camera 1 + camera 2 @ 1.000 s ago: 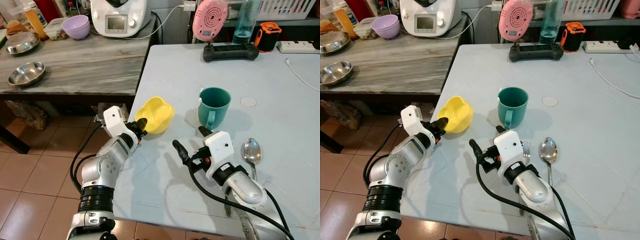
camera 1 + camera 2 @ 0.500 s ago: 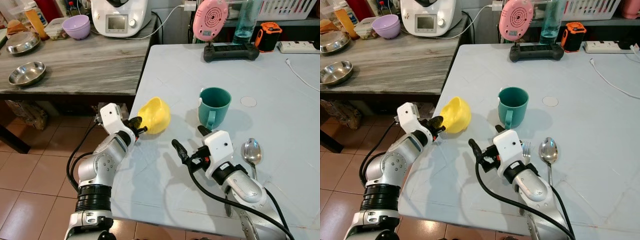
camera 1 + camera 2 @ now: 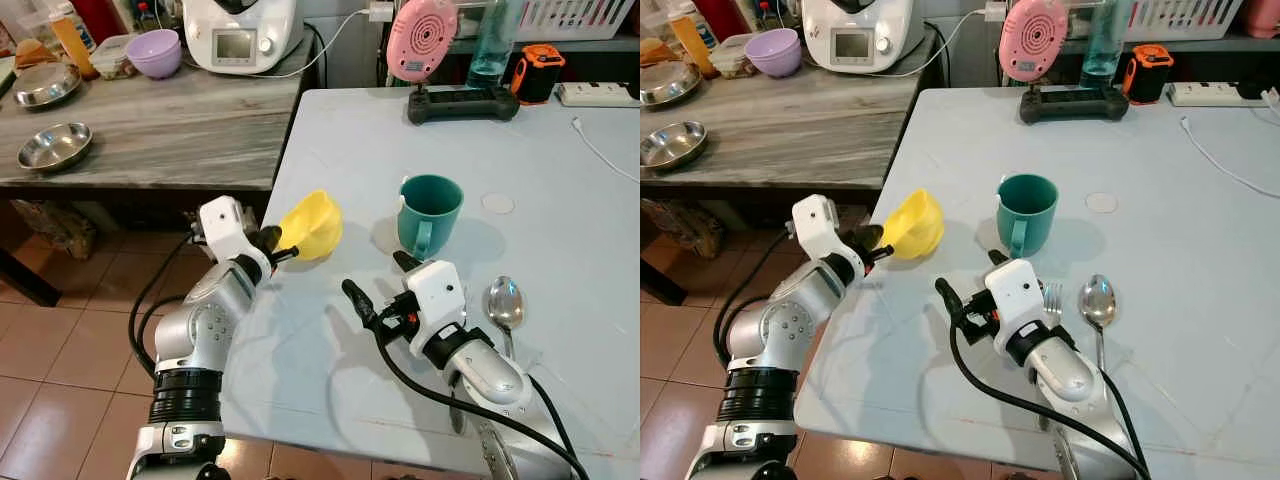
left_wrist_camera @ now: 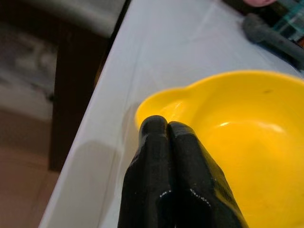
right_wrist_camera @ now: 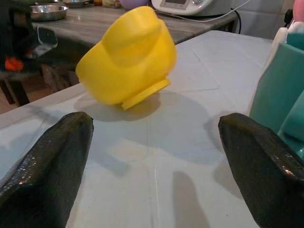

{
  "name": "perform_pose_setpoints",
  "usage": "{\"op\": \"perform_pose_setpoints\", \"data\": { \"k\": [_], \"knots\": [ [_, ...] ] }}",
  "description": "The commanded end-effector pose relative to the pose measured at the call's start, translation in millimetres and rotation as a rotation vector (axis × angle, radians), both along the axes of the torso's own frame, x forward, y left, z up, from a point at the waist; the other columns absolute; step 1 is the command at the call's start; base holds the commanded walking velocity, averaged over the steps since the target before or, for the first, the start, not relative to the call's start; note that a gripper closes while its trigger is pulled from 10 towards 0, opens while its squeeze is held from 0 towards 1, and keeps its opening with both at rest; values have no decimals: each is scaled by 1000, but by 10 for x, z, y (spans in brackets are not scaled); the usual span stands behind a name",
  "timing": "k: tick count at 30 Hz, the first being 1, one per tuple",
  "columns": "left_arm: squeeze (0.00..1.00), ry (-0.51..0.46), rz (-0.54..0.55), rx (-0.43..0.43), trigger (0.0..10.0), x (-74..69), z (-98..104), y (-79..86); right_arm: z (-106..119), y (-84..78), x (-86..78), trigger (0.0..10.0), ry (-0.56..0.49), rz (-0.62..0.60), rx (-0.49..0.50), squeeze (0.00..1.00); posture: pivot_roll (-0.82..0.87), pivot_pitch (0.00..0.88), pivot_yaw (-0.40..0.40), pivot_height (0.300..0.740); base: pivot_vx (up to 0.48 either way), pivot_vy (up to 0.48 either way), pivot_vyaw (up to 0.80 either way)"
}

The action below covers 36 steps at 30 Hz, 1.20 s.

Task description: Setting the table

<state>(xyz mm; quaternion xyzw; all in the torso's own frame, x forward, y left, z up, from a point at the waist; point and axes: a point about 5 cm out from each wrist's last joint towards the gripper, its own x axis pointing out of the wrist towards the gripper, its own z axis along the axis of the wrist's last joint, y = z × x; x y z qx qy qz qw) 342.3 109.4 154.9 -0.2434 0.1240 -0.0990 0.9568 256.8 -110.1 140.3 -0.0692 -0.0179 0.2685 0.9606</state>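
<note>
A yellow bowl (image 3: 312, 224) is lifted and tilted above the pale table's (image 3: 560, 160) left edge. My left gripper (image 3: 274, 247) is shut on its rim, its fingers (image 4: 164, 156) pinched over the bowl's lip (image 4: 161, 102). To the right stands a teal mug (image 3: 430, 212). A spoon (image 3: 502, 305) and a fork (image 3: 1052, 294) lie at the front right. My right gripper (image 3: 377, 286) hovers low over the table in front of the mug, open, with nothing between its fingertips (image 5: 52, 156); the bowl (image 5: 128, 57) hangs ahead of it.
A grey counter (image 3: 150, 120) on the left holds steel bowls (image 3: 54, 147), a purple bowl (image 3: 152, 52) and a white appliance (image 3: 240, 30). At the table's back are a pink device (image 3: 420, 40), a black controller (image 3: 462, 102), a bottle (image 3: 490, 40) and a white cable (image 3: 600, 150).
My left gripper has raised the yellow bowl off the table and tipped it more on its side. The right gripper has barely moved.
</note>
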Motion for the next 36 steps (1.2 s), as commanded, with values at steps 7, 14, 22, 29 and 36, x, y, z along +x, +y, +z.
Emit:
{"op": "perform_pose_setpoints", "data": {
  "k": [7, 14, 22, 29, 36],
  "knots": [
    [0, -181, -41, 129, 0, -39, 295, -54, -4, 40, 20, 10000, 3, 23, 0, 0, -136, 104, 112, 740, 0, 0, 0],
    [0, -251, -149, 162, 0, -147, 321, -235, -12, 55, 29, 10000, 4, 33, -2, 0, -131, 103, 110, 740, 0, 0, 0],
    [1000, -331, -182, 149, 10000, -231, 319, -253, -12, 50, 28, 10000, 1, 31, -2, 1000, -134, 103, 110, 740, 0, 0, 0],
    [1000, -310, -150, 172, 10000, -246, 225, -172, -9, 49, 32, 10000, -5, 29, -2, 1000, -129, 103, 107, 740, 0, 0, 0],
    [1000, -223, -147, 174, 10000, -202, 95, -143, -10, 73, 27, 10000, -9, 40, 0, 1000, -130, 105, 112, 740, 0, 0, 0]
  ]
}}
